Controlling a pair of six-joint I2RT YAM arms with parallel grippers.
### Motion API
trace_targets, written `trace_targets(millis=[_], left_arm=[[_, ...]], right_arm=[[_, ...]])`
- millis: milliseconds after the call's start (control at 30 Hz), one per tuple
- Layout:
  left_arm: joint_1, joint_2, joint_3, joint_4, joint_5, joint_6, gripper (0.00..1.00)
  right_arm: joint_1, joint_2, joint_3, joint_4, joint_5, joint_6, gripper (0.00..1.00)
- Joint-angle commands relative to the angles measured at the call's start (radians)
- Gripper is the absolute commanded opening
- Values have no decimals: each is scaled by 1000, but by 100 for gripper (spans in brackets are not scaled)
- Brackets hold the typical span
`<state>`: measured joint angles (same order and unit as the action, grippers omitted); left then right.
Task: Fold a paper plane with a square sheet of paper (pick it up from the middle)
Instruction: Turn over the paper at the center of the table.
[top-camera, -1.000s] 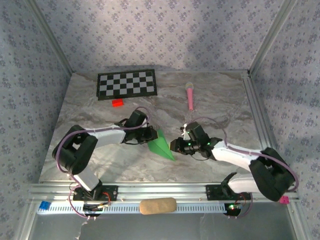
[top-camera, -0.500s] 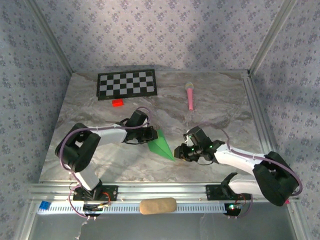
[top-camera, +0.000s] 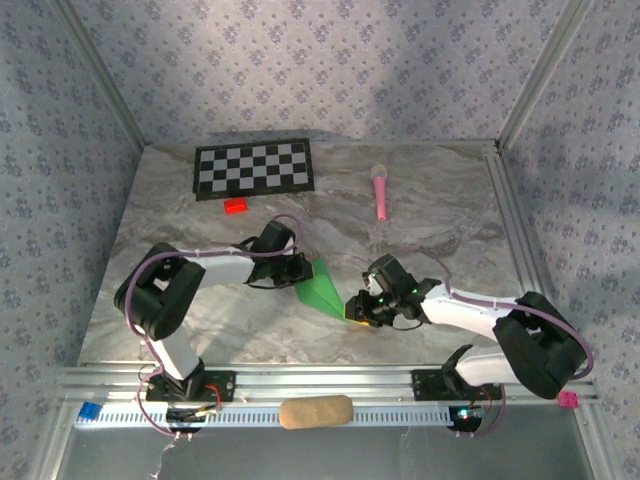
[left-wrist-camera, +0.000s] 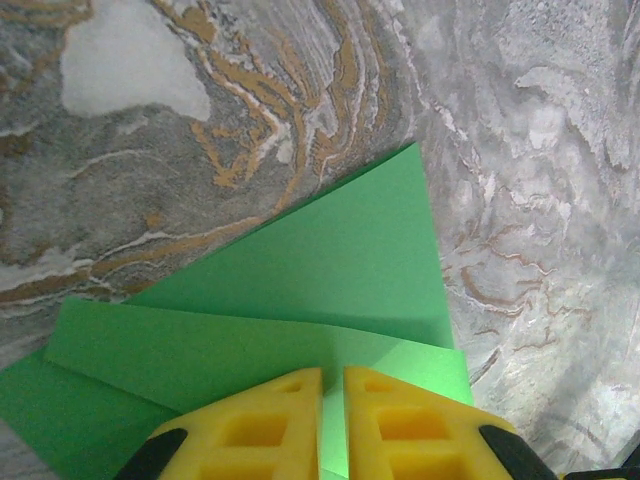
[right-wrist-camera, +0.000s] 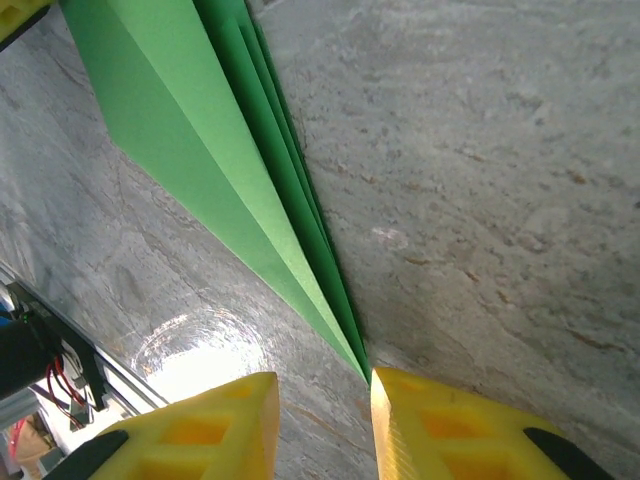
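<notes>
Bench (top-camera: 450, 200) centre holds paper plane (top-camera: 322, 291), nose toward 4 o'clock. Left pincer (top-camera: 299, 272) nearly shut over its 10 o'clock tail edge. Right pincer (top-camera: 352, 308) slightly parted, nose tip at its gap, ungripped.

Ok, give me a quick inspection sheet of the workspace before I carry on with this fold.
Surface: marbled table, nothing spilled.
Job's things: green paper plane lies folded between the arms, nose toward the right arm.
Clutter: checkerboard, red block and pink toy microphone at the back; tan pad by the front rail.
Grippers: left gripper fingers nearly shut over the plane's wide end; right gripper fingers apart, nose tip at their gap.
Cables: lilac cables loop along both arms.
Surroundings: patterned walls, metal frame posts.
</notes>
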<state>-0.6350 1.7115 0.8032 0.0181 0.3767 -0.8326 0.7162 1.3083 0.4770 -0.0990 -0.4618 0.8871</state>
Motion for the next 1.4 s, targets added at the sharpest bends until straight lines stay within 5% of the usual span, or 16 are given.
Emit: trace_targets(millis=[0,1367], left_arm=[[7,16,-10,-28,-2,23,15],[28,32,-22,-27,14,-33,14]], right_arm=[[2,10,-5,-11,-27,13,29],[-14,70,-40,179,-57,103,27]])
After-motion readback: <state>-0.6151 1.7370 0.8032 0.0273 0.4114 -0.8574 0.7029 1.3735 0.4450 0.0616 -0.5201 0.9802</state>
